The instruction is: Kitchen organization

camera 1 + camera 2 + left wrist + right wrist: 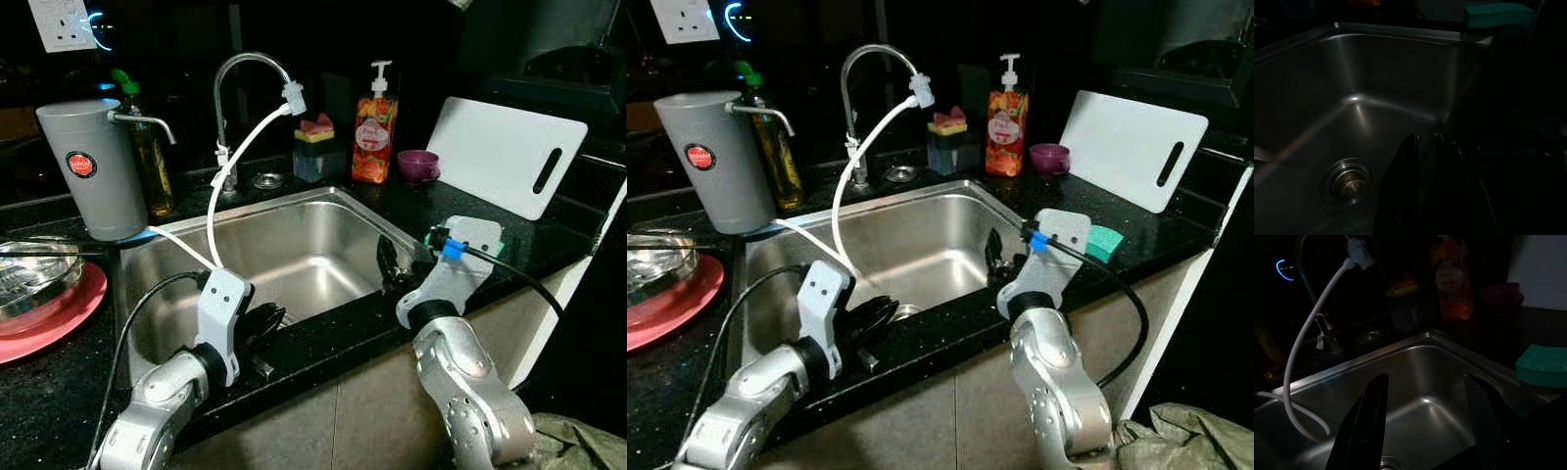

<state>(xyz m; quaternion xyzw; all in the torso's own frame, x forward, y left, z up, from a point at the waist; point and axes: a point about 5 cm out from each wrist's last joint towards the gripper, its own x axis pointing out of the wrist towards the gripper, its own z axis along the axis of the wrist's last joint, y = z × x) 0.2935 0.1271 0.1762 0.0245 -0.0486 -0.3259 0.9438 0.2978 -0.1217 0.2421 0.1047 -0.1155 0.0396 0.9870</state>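
At 2 o'clock from your right gripper (1425,423), just beside it on the counter (1156,230), lies the sponge (1104,242), long axis along the sink (921,245) edge. Right fingers spread, empty; left gripper (1425,186) farther, nearly closed, empty.

It was a home kitchen: a stainless sink (294,245) was sunk in a dark stone counter (549,235), with a curved tap (240,88) behind it. Beyond the right gripper (392,262) stood a soap bottle (374,127), a white cutting board (505,157) and a purple cup (418,164).
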